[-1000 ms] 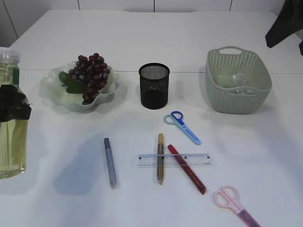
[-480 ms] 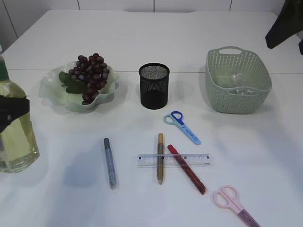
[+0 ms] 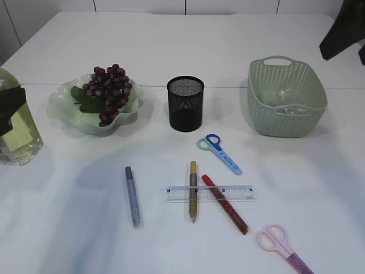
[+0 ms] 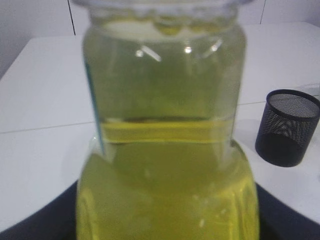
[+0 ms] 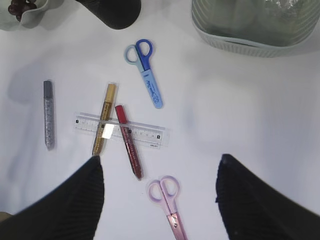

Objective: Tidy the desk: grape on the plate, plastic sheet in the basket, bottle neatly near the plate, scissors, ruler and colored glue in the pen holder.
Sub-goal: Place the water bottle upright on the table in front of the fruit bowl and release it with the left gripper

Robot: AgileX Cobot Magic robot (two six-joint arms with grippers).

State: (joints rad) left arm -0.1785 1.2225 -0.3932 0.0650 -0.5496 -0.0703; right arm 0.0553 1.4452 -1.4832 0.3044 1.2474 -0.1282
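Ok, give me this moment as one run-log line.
left tool: shut on bottle, left of plate | right tool: open, high near basket | pen holder: empty

White table (image 3: 188,51), plate (image 3: 63,111), pen holder (image 3: 185,104), basket (image 3: 287,104), 2 scissors, ruler (image 3: 236,193), silver glue tube (image 3: 132,197)

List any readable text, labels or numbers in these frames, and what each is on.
None can be read.
Ruler: scale marks and numerals show, too small to read.
Blue scissors: faint print on the sheath, too small to read.
Bottle: a label edge at the left side, no lettering visible; blurred in the exterior view.
Glue pens, pink scissors, pen holder, basket: no text seen.
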